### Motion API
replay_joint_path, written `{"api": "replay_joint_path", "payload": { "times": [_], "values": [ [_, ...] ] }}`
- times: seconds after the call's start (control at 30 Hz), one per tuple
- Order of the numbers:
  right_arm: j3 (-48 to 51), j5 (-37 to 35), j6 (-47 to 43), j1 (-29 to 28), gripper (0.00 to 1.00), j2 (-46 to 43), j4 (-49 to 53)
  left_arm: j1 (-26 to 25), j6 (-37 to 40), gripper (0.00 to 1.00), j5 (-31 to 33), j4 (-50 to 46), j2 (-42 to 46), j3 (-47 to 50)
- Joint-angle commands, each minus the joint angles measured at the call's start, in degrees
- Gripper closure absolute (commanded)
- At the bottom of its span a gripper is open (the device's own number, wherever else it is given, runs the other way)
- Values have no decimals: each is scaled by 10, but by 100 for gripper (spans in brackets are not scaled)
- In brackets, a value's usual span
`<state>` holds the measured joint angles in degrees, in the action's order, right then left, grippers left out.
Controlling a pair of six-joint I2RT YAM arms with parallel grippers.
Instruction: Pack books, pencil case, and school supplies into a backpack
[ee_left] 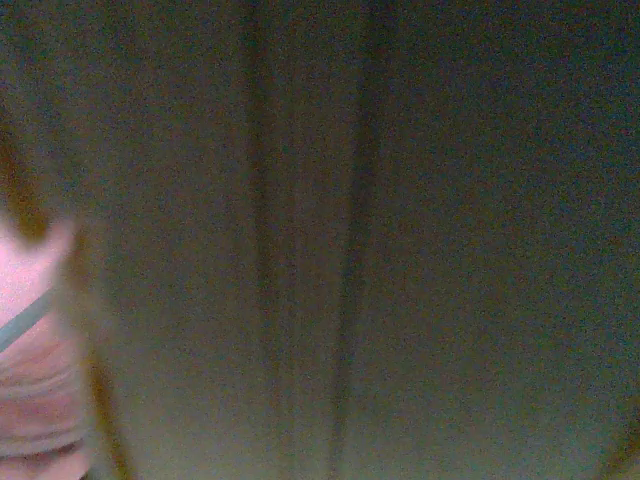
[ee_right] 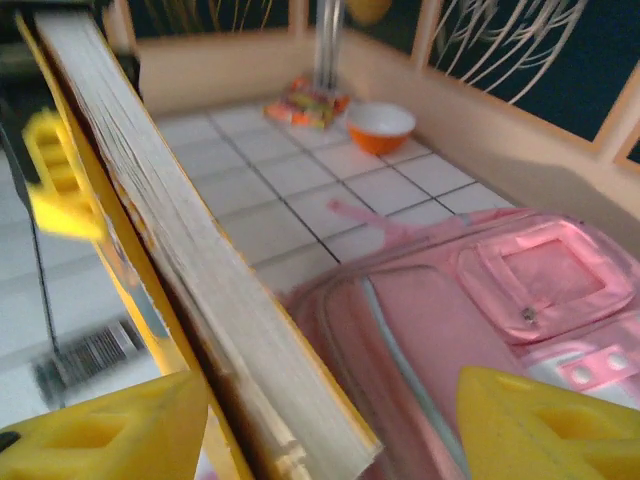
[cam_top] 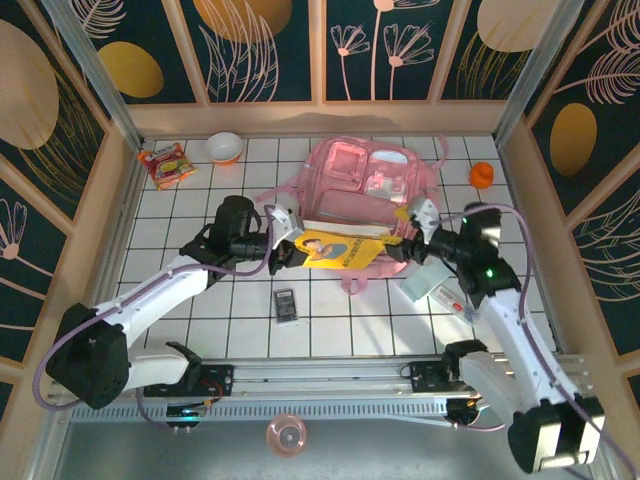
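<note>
**Top view.** White-tiled surface (cam_top: 330,335) inside a walled pen. The pink backpack (cam_top: 360,180) lies flat at centre-back. The yellow book (cam_top: 335,250) spans the backpack's near edge, between the ends of the two arms.
- The left arm (cam_top: 170,280) reaches in from the left. The left jaws sit at the book's left end, clamped on it.
- The right arm (cam_top: 510,310) reaches in from the right, with the right jaws at the book's right end.
- The dark grey calculator (cam_top: 286,305) lies flat on the tiles, nearer than the book and apart from it.
- The mint pencil case (cam_top: 432,285) lies on the tiles beside the right arm's wrist.
- A snack packet (cam_top: 165,163) and a white bowl (cam_top: 224,148) sit at far left, and an orange thing (cam_top: 481,175) at far right.

**Left wrist view.** A dark, blurred face sits right against the lens. Pink fabric (ee_left: 30,370) shows at the lower left edge. The jaws' state cannot be read here.

**Right wrist view.** The right jaws stand wide open, with yellow fingertips (ee_right: 120,425) at both lower corners. The book's (ee_right: 200,270) page edge runs up between them. It is close to the finger at frame left, with a clear gap to the other, so it is not pinched. The backpack (ee_right: 480,300) lies below and to the right of the book. The bowl (ee_right: 380,125) and snack packet (ee_right: 310,100) sit by the far wall.
</note>
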<state>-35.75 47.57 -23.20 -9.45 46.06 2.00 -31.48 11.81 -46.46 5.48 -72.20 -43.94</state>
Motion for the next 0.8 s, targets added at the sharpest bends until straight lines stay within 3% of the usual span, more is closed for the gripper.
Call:
{"api": "replay_joint_path", "payload": {
  "times": [0.0, 0.07, 0.2, 0.3, 0.43, 0.6, 0.77],
  "values": [
    [80, 86, 220, 16, 31, -60, -206, 1, -133, 100, -106, 254, 20, 18],
    [114, 82, 270, 17, 30, -95, -251, 1, -153, 100, -123, 282, 8, 11],
    [184, 64, 378, 17, 20, -149, -367, -1, -150, 100, -165, 236, -18, -36],
    [204, 52, 410, 16, 20, -161, -409, -1, -210, 100, -198, 314, -31, -33],
    [197, 100, 430, 15, 20, -139, -433, -6, -195, 100, -213, 286, -40, -53],
    [169, 171, 459, -5, 30, -94, -467, -16, -173, 100, -210, 254, -51, -69],
    [126, 189, 403, -30, 42, -55, -385, -22, -173, 97, -207, 243, -65, -81]
  ]
}}
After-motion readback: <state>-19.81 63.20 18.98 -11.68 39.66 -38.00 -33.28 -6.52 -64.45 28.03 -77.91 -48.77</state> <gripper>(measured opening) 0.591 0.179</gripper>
